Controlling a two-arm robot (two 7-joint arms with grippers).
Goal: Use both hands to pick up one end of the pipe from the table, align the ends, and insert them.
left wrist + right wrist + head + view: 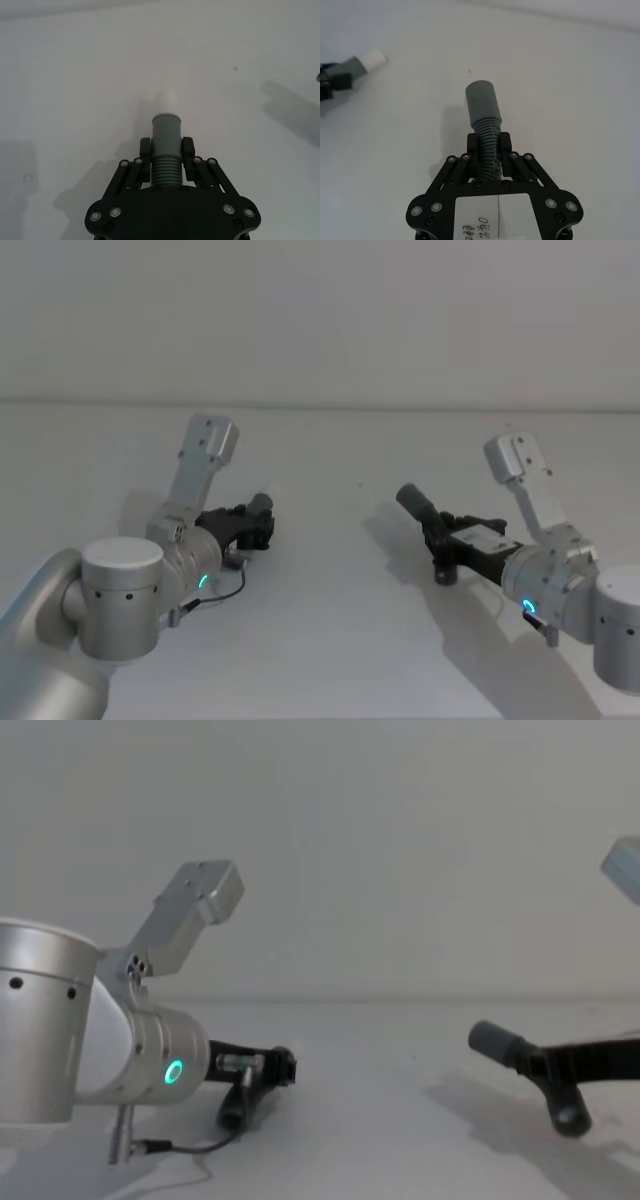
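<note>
The table is a plain matte white-grey surface across the lower two thirds of the head view; its far edge runs straight across the upper third, against a pale wall; a tiny dark speck lies near the centre; a thin dark cable hangs above it at lower left; soft shadows fall at centre right.

Table: is being lit softly and evenly from above, rather dimly. Soft-edged grey shadows are being cast on it beneath the left gripper, clamped on the tapered pipe piece, and beside the right gripper, clamped on the sleeved pipe piece. The whitish tip is being washed out against the surface. Green ring lights are being seen glowing on both wrists.
</note>
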